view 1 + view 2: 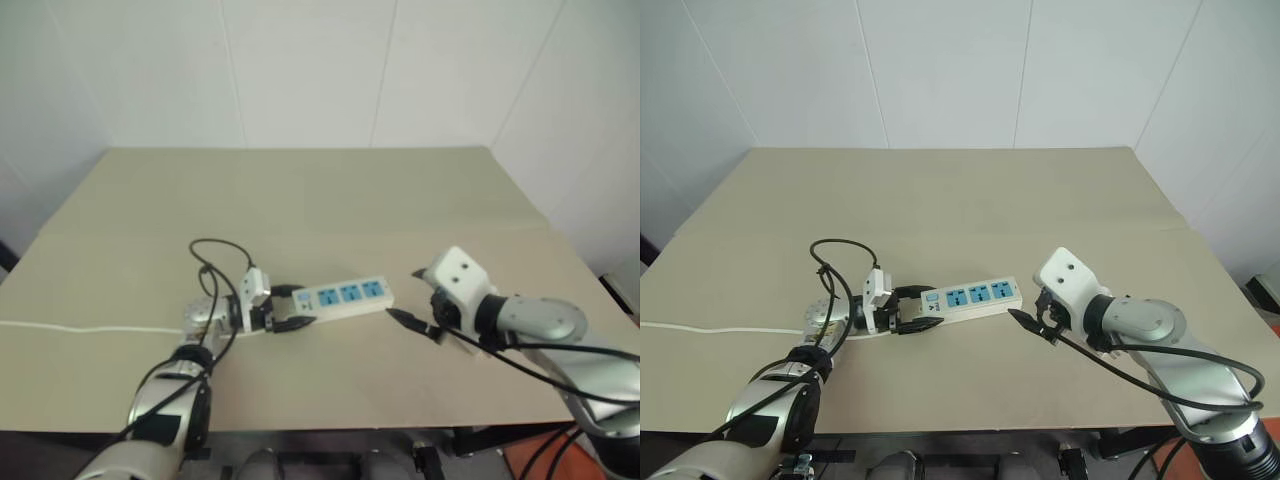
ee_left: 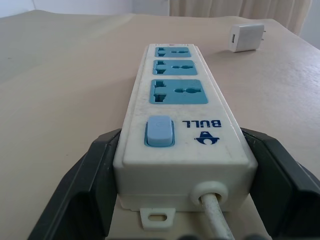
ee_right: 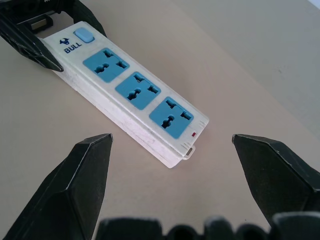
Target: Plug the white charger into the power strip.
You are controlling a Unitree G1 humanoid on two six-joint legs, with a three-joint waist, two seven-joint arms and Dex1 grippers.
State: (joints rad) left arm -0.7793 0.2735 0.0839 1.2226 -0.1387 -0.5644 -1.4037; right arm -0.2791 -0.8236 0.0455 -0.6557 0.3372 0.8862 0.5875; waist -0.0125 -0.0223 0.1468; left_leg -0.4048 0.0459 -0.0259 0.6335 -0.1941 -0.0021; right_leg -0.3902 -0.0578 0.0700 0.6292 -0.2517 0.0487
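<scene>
Power strip point(image 1: 970, 298) lies flat on the tan table point(image 1: 960, 190), taken as landmark. At its switch end, the left gripper point(image 1: 918, 310) has one black finger on each long side of the strip, straddling the cord point(image 2: 215, 217); contact cannot be confirmed. Past its far end, slightly raised, the right gripper point(image 3: 170, 165) is spread wide and holds nothing. The white charger point(image 2: 246, 38) lies on the table beyond that far end.

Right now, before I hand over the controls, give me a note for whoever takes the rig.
Left claw: straddles the power strip at its switch end, on the table.
Right claw: open, empty, hovering off the strip's far end.
White charger: lying loose on the table beyond that far end.
Done: nothing plugged in; all three sockets free.
Left: pick up the charger, plug it in.
</scene>
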